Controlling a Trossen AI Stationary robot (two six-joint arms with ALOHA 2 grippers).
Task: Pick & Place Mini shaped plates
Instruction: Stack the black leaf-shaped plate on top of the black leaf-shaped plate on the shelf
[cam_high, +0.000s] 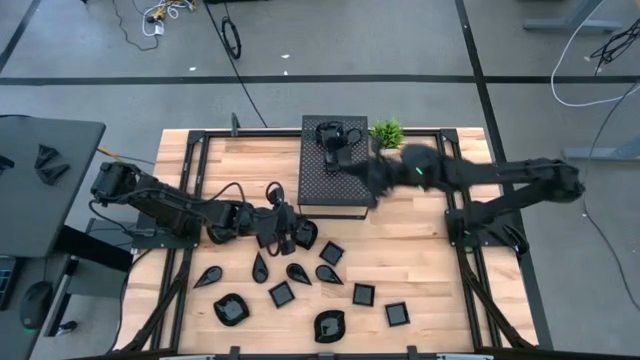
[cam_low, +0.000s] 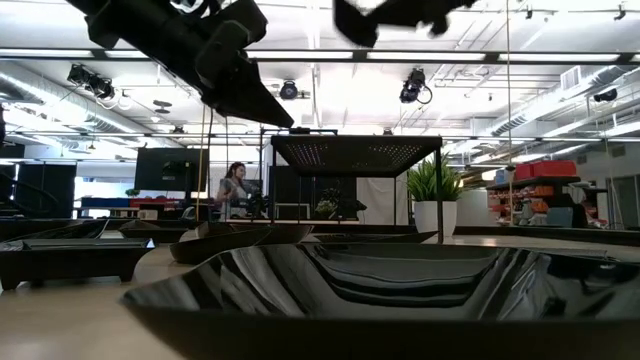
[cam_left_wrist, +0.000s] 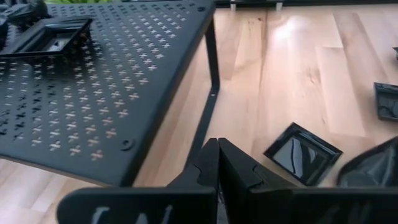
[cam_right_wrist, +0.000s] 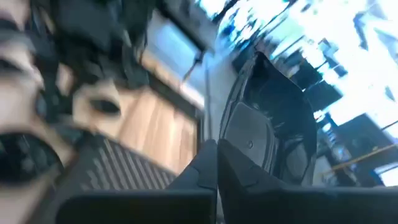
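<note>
glossy mini shaped plates (cam_high: 282, 294) scatter around the left gripper (cam_high: 291, 236), fingers pressed together; right gripper (cam_high: 372, 172) pinches a plate (cam_right_wrist: 273, 124) over the perforated box (cam_high: 337, 180), plant (cam_high: 386, 132) beside.

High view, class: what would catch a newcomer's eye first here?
The large black perforated box at the table's far middle, with plates on top and the right gripper blurred beside it. Then the mini shaped plates scattered along the near edge, the left gripper just behind them.

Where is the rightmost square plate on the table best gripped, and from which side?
Probably one raised rim of the square plate, pinched from straight above on its right side: it lies flat, and only bare table lies there.
</note>
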